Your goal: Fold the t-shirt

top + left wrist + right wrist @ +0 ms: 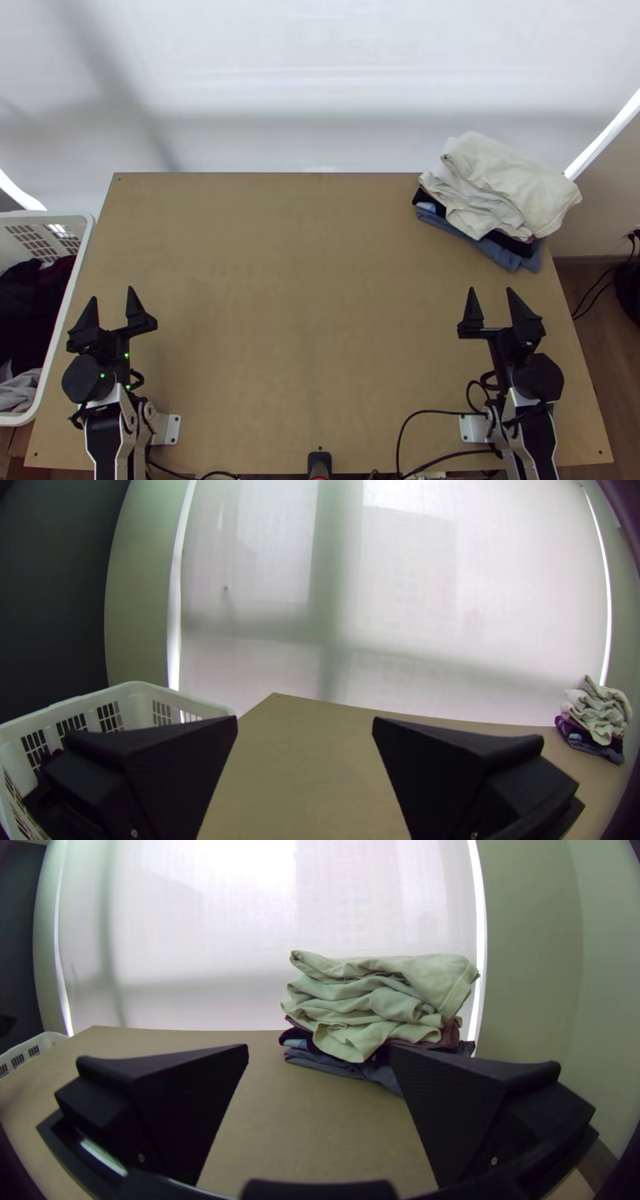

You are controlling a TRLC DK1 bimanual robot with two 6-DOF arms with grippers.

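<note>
We see both claws open. The left claw (112, 294), with wide flat black fingers, has them spread well apart above the light wooden table (312, 280), with bare wood showing between the tips. The right claw (490, 291) is parted in the same way, its two tips pointing toward the table's far side.

Just beside the left claw, on its outer side, we have a white plastic basket (48, 215) with slotted walls, standing against the table's edge. Inside it we make out dark, bunched cloth (22, 316) and, at the end nearer the arm's base, a crumpled light grey cloth (22, 390).

Ahead of the right claw and somewhat to its outer side, apart from its tips, a stack of garments lies on the table's far corner. On top we see cream cloth (524, 180), loosely folded in thick, uneven layers; below it are dark cloth (509, 242) and, at the bottom, folded slate-blue cloth (502, 256). We cannot tell which piece, in the stack or the basket, is the t-shirt.

Farthest out, beyond both claws and the table's far edge, we see a pale, translucent blind (320, 72).
</note>
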